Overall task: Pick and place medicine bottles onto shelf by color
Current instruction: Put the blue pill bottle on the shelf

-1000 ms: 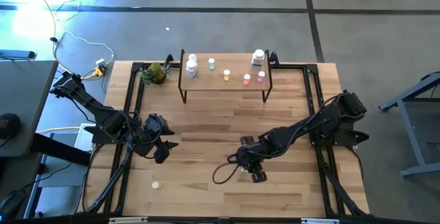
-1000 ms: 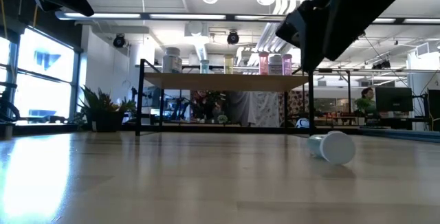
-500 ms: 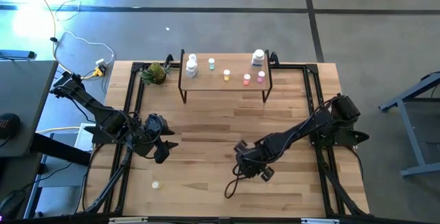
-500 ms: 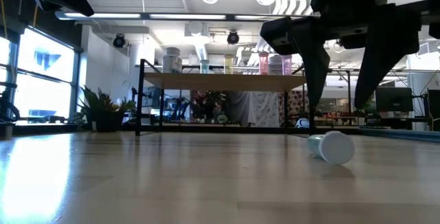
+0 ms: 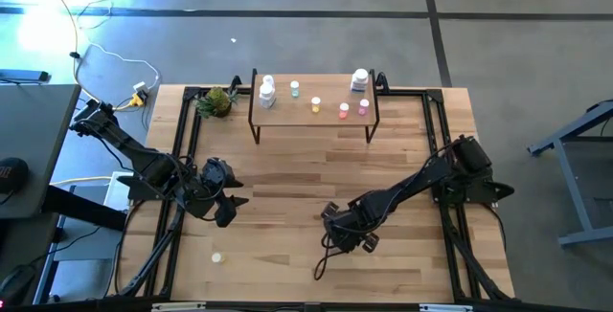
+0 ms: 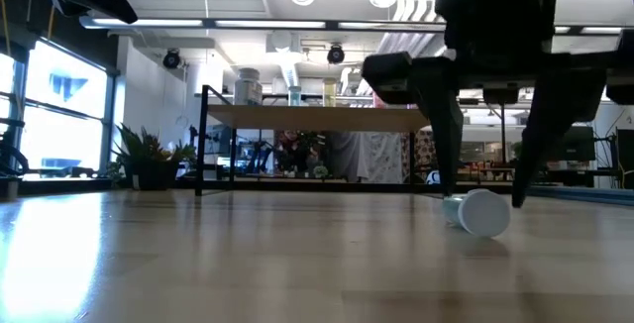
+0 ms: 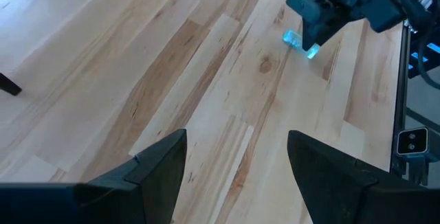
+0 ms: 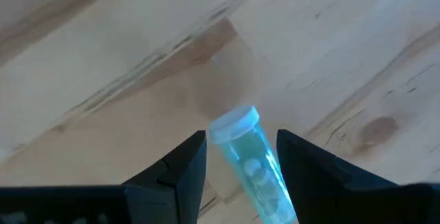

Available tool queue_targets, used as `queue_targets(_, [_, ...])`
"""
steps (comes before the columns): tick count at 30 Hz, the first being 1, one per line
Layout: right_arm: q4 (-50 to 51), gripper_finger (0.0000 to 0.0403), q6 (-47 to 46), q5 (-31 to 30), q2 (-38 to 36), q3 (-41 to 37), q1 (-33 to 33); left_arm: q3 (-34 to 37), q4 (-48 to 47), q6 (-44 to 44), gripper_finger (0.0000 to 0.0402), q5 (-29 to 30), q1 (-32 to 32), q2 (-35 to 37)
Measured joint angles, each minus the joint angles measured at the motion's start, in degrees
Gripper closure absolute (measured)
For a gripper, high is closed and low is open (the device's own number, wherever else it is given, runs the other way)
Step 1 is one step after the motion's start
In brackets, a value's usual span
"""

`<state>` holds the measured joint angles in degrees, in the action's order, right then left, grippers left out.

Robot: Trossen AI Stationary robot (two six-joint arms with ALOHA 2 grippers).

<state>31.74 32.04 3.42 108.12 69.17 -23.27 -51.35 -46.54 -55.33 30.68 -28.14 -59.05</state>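
The right gripper (image 8: 237,159) has dropped, fingers open round the blue bottle (image 8: 249,162) lying mid-tabletop (image 5: 287,197); grab's next. Left gripper (image 7: 234,162) waits open by the left edge.

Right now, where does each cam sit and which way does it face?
High: overhead, straight down on the table, both arms, shelf.
Low: tabletop height, level toward the shelf; right gripper straddling the lying blue-green bottle.
Left wrist: on the left arm, past its open fingers.
Right wrist: down onto the bottle.
Shared: low and both wrist views show that bottle.
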Motion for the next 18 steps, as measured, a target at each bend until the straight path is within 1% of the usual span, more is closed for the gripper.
queue_targets(6, [0.58,0.0244,-0.05,-0.47,1.86,0.0,0.13,0.0,-0.05,0.02,0.0158,0.0,0.0,0.0])
queue_targets(10, [0.59,0.0273,-0.53,-0.61,2.25,0.0,0.13,0.0,-0.14,0.85,0.0158,0.02,0.0,0.0])
queue_targets(15, [0.35,0.0316,-6.24,-0.61,2.25,0.15,0.34,0.0,-0.18,1.06,0.0158,0.21,0.0,0.0])
queue_targets(18, [0.08,0.0328,-9.5,-0.62,2.25,0.17,0.41,0.0,-0.18,1.03,0.0158,0.54,0.06,0.0])
